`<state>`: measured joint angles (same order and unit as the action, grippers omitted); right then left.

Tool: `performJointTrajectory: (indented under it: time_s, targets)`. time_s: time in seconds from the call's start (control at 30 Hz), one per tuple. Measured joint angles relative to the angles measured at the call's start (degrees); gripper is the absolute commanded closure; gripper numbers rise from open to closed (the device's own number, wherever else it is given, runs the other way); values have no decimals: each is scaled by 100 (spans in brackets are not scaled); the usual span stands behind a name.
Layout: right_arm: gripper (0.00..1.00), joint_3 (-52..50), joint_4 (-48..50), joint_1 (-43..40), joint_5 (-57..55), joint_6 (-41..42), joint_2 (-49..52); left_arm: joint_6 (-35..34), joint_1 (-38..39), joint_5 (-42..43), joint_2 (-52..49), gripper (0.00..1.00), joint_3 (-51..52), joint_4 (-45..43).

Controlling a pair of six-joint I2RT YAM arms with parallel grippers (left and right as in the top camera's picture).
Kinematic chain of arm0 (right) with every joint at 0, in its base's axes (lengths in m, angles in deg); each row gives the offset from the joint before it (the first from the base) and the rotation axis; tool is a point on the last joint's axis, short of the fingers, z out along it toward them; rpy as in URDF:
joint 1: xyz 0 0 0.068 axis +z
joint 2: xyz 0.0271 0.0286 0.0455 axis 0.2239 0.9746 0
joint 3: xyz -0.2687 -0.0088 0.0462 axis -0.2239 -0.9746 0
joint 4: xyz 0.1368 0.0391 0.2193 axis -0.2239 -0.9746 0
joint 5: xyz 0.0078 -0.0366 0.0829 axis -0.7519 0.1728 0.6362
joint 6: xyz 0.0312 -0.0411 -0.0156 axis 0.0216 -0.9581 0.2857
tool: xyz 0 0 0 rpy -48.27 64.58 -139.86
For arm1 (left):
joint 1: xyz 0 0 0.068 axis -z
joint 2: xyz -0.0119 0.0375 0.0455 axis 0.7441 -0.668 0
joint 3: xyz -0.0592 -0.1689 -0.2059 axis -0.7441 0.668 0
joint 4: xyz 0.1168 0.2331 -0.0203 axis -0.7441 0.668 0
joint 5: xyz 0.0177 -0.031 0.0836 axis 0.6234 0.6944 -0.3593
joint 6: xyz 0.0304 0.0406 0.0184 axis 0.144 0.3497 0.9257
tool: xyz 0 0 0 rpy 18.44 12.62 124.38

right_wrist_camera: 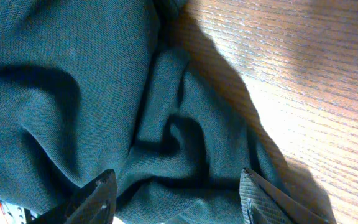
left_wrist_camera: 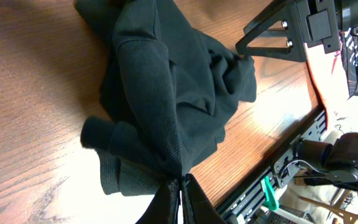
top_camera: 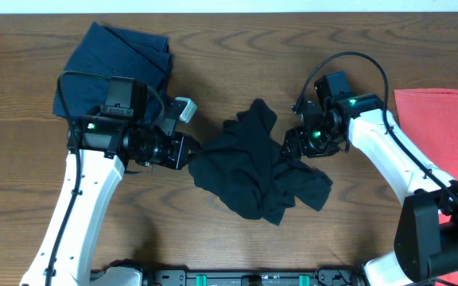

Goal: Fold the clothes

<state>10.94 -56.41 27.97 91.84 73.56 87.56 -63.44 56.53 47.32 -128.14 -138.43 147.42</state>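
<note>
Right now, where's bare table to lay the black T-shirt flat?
Bare table: the far strip between the navy garment and the right arm, and the near strip below the black T-shirt. Crowded: centre, where the left gripper pinches the shirt and the right gripper is open over it; coral-red garment covers the right edge.

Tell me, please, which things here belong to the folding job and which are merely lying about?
Job: black T-shirt, gripped by the shut left pincer, open right pincer over it; navy garment; coral-red garment.
Not part of it: wooden table; black rail at its front edge.
</note>
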Motion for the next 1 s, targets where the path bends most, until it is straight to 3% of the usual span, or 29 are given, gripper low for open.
performJointTrajectory:
  time_s: [0.3,0.6,0.67,0.73,0.77,0.87,1.0]
  targets:
    - [35,-2,-125,2,-251,28,0,-234,-254,197,168,94,-341,4]
    - [34,-83,-39,153,-262,20,0,-540,-354,181,1097,93,-1281,-407]
    - [34,-175,59,229,-256,22,0,-568,-352,85,1202,83,-1329,-190]
    - [34,-273,142,299,-256,24,0,-586,-352,-109,1211,69,-1322,177]
    - [34,-323,175,323,-258,28,0,-560,-352,-197,1180,53,-1287,284]
    - [34,-389,225,330,-256,31,0,-446,-352,-452,911,34,-970,258]
    - [34,-400,236,330,-258,33,0,-330,-354,-597,-42,26,-457,-284]
